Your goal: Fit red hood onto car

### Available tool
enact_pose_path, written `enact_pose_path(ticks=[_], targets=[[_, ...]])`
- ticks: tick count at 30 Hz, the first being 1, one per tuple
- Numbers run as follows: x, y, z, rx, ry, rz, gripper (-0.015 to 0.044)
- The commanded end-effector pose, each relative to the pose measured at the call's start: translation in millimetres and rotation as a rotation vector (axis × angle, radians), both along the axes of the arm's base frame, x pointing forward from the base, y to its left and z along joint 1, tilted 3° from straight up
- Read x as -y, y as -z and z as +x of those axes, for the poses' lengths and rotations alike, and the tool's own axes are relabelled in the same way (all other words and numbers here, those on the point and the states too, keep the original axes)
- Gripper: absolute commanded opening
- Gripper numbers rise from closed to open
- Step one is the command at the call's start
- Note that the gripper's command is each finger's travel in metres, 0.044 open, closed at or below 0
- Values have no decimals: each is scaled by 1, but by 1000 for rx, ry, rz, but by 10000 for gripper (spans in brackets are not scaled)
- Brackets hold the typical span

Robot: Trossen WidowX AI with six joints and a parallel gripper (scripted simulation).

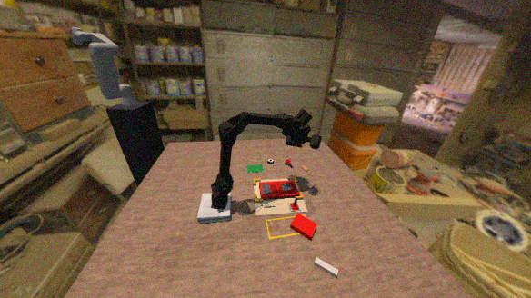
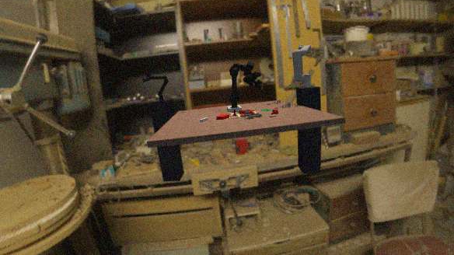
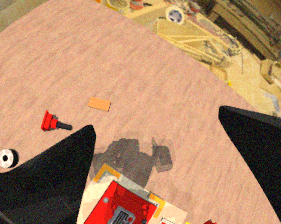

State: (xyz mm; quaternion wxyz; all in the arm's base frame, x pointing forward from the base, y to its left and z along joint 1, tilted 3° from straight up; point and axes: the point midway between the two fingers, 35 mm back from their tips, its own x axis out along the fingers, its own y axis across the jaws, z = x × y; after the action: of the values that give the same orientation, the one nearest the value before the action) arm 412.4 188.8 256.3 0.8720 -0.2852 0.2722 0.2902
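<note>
The hood, a red shell [image 1: 304, 225] [image 2: 222, 117], lies on the table, turned at an angle across the right end of a yellow outline [image 1: 267, 229]. It is outside the wrist view. The red chassis [image 1: 273, 189] [image 3: 102, 211] sits in the jig with orange corners [image 1: 257, 181] [image 3: 107, 172], with the grey engine block [image 1: 287, 186] [image 3: 122, 216] on its deck. The pegs are too small to tell fully. My gripper [image 1: 314, 142] [image 2: 258, 84] [image 3: 157, 121] is open and empty, high above the table beyond the chassis, away from the hood.
A cream board [image 1: 268, 208] with a red, black-stemmed part [image 1: 295, 205] lies between jig and hood. Also on the table are a white bar [image 1: 325, 267] [image 2: 204, 120], a green plate [image 1: 255, 168], a wheel [image 1: 270, 161] [image 3: 7, 158], a red-and-black part [image 1: 288, 163] [image 3: 50, 121] and an orange piece [image 1: 305, 168] [image 3: 99, 104].
</note>
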Motion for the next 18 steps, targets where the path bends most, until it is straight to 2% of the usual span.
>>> enact_pose_path(ticks=[1, 10, 18], targets=[[33, 22, 12, -115, 144, 29, 440], [121, 72, 23, -387, 529, 123, 440], [199, 111, 11, -614, 907, 224, 440]])
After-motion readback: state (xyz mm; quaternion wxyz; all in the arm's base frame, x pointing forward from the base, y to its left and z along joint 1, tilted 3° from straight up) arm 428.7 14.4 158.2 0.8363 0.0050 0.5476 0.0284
